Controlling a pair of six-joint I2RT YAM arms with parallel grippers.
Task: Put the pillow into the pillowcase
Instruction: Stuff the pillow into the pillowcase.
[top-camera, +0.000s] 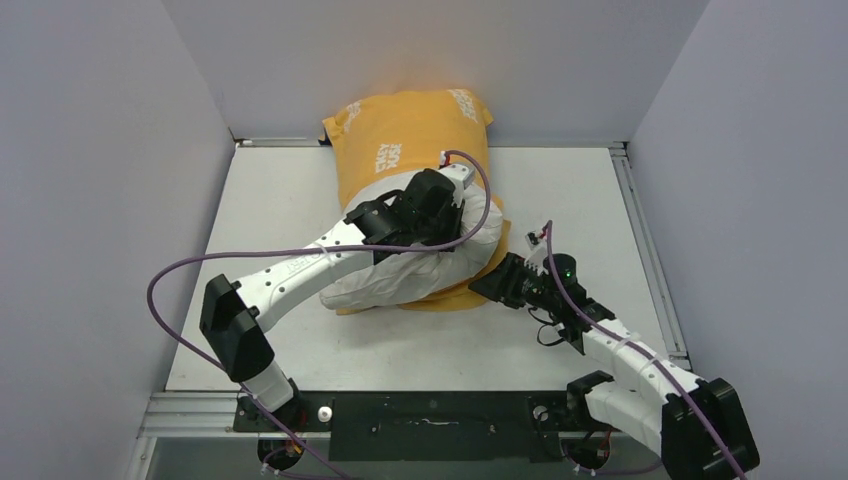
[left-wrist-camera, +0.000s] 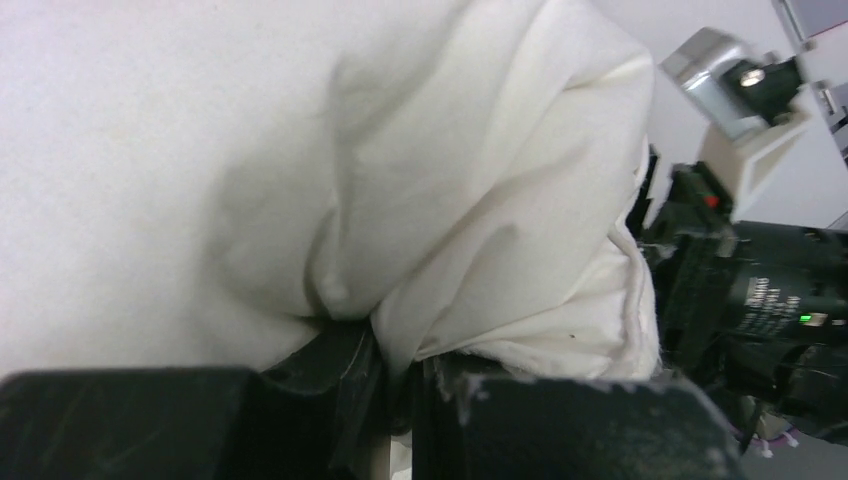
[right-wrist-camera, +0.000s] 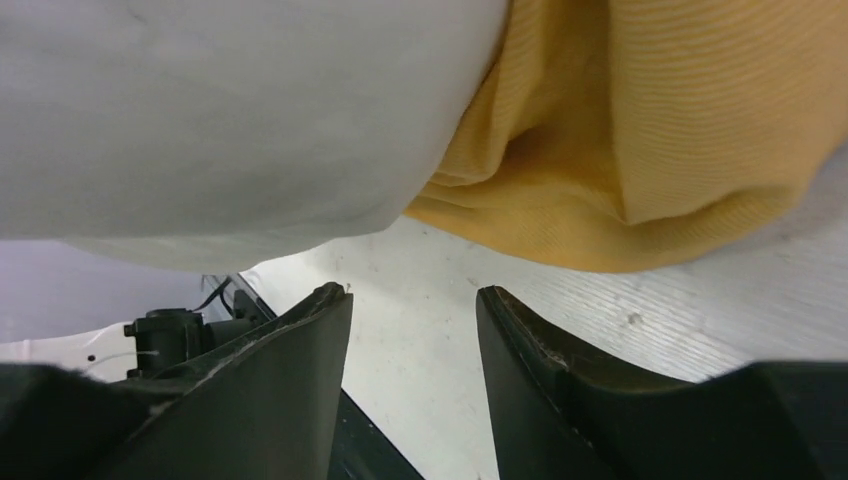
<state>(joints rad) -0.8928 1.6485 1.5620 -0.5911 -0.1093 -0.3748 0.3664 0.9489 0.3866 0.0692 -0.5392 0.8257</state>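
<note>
The left tool (left-wrist-camera: 400, 365) pinches a fold of the half-inserted off-white pillow (top-camera: 395, 280), likely to push it deeper into the orange-yellow pillowcase (top-camera: 415, 130). The right tool (right-wrist-camera: 412, 340) hovers half-parted and empty at the case's mouth on the desk (top-camera: 290, 190), seemingly to grip its edge.

the pillowcase (top-camera: 410, 125) is orange-yellow with white lettering and a fine ribbed weave. the pillow (top-camera: 400, 280) is plain off-white. the table (top-camera: 300, 200) is white, the arms (top-camera: 300, 268) white and black, the cables (top-camera: 150, 288) purple, the walls (top-camera: 100, 150) pale lilac-grey.
</note>
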